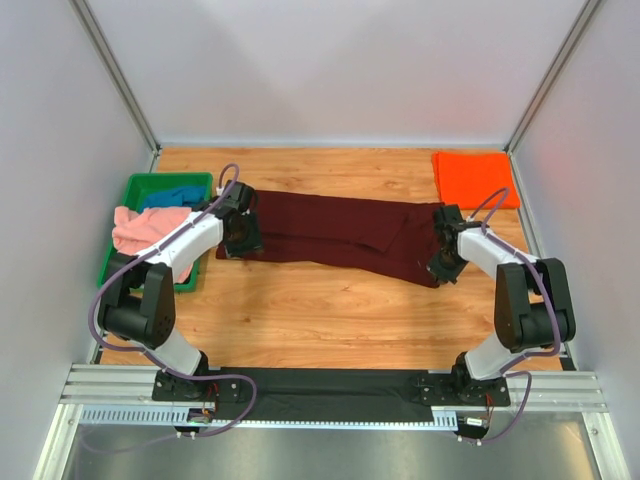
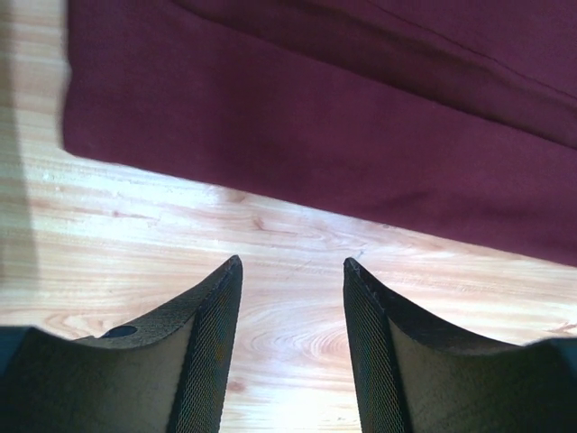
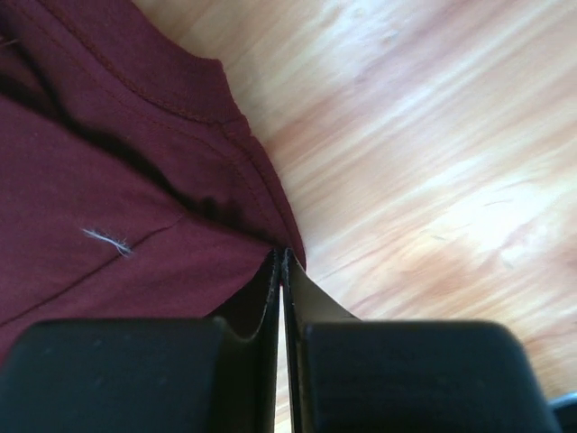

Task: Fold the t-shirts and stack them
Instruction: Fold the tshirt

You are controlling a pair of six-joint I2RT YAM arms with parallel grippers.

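Tip: the maroon t-shirt lies flat beside the green tray, your right gripper pinches its far hem, so push your gaping left gripper onto the tray-side edge before lifting.

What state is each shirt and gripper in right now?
maroon t-shirt: laid out long, partly folded.
orange t-shirt: folded, far right corner.
pink t-shirt: crumpled over the green tray.
blue t-shirt: bunched inside the tray.
left gripper: open, over bare wood.
right gripper: shut on the maroon t-shirt's edge.

plain pale walls enclose a light wooden table.
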